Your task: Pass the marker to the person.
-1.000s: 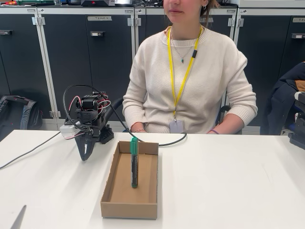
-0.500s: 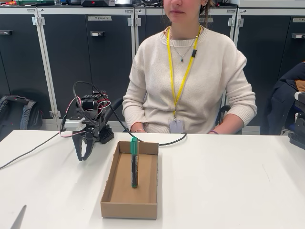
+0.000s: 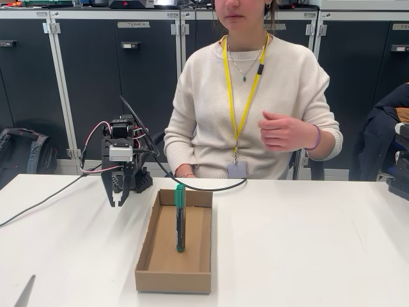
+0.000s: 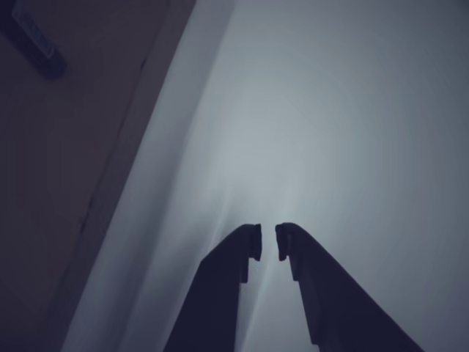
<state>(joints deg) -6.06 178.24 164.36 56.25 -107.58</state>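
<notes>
The gripper [image 3: 119, 201] hangs just above the table [image 3: 307, 243], fingers pointing down, at about 9 o'clock from the far end of the box [image 3: 174, 281] in the fixed view. It grasps nothing. In the wrist view the gripper [image 4: 267, 246] shows its two dark fingertips [image 4: 249, 246] nearly together, with only a narrow slit between them over bare white tabletop, so the jaws stand almost closed and empty.

The marker [image 3: 180, 217] stands inside the open cardboard box, upright on its end with its green cap at the top and its dark barrel running down onto the box floor. In the wrist view a corner of the box [image 4: 66, 169] fills the 9 to 11 o'clock side, and the marker [image 4: 33, 40] shows as a dim shape at 11 o'clock.

The person [image 3: 255, 96] sits behind the table at 12 o'clock, wearing a cream sweater and a yellow lanyard. One hand [image 3: 281, 131] is raised in front of the chest, loosely curled, well apart from the gripper and the marker. Black cables loop from the arm's base toward the person's side of the table.
</notes>
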